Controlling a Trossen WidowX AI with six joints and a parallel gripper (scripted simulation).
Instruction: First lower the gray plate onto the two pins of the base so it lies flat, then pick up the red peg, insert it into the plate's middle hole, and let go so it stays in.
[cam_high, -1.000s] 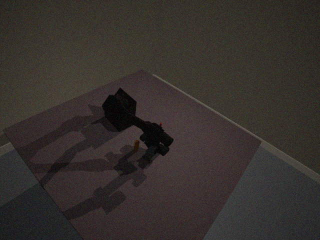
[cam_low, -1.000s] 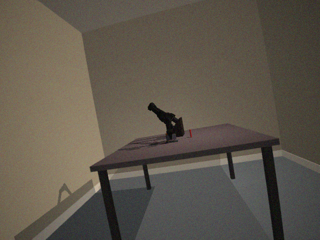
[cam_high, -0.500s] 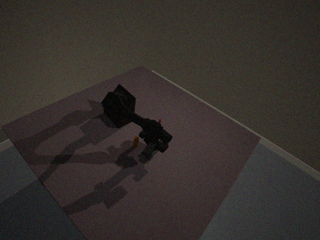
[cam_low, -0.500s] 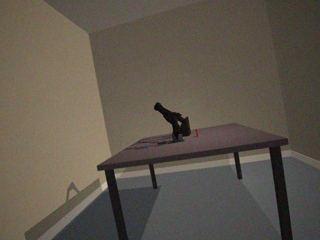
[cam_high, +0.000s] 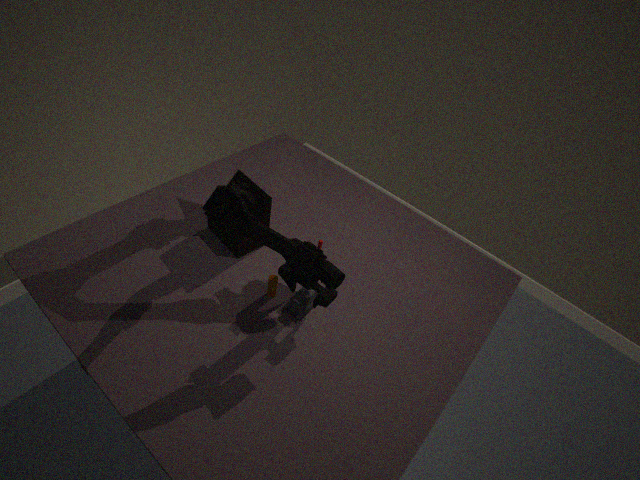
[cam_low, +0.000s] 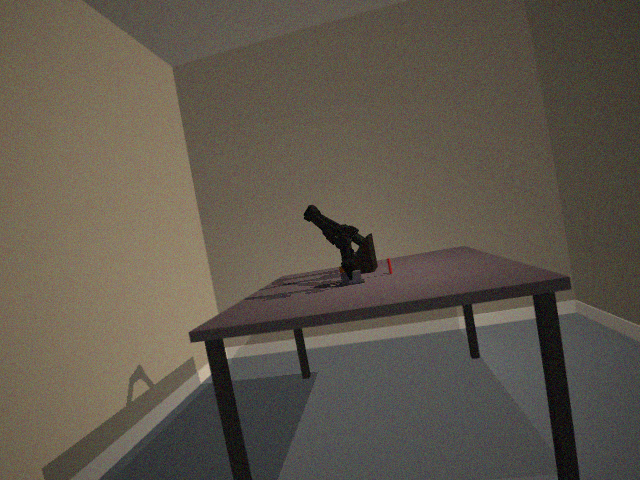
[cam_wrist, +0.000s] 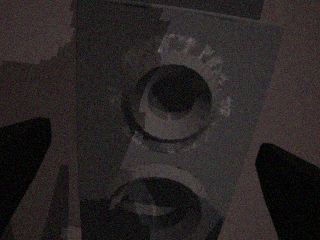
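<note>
The gray plate (cam_wrist: 245, 75) fills the middle of the wrist view, with two round openings showing. Gray surfaces under the arm also show in the top and exterior views, but plate and base are hard to tell apart there. My gripper (cam_wrist: 156, 142) is open, with one dark fingertip on each side of the plate and a gap to its edges in the wrist view. The pins, and whether the plate lies flat, cannot be made out. The red peg (cam_high: 320, 244) (cam_low: 390, 266) stands upright on the table, apart from the gripper, and is partly hidden by the arm in the top view.
An orange cylinder (cam_high: 272, 285) stands upright near the gripper, mostly hidden in the exterior view. The dark arm base (cam_high: 237, 219) (cam_low: 367, 254) is on the mauve table (cam_high: 392, 289) (cam_low: 434, 281). Arm shadows fall across the table, and the light is dim.
</note>
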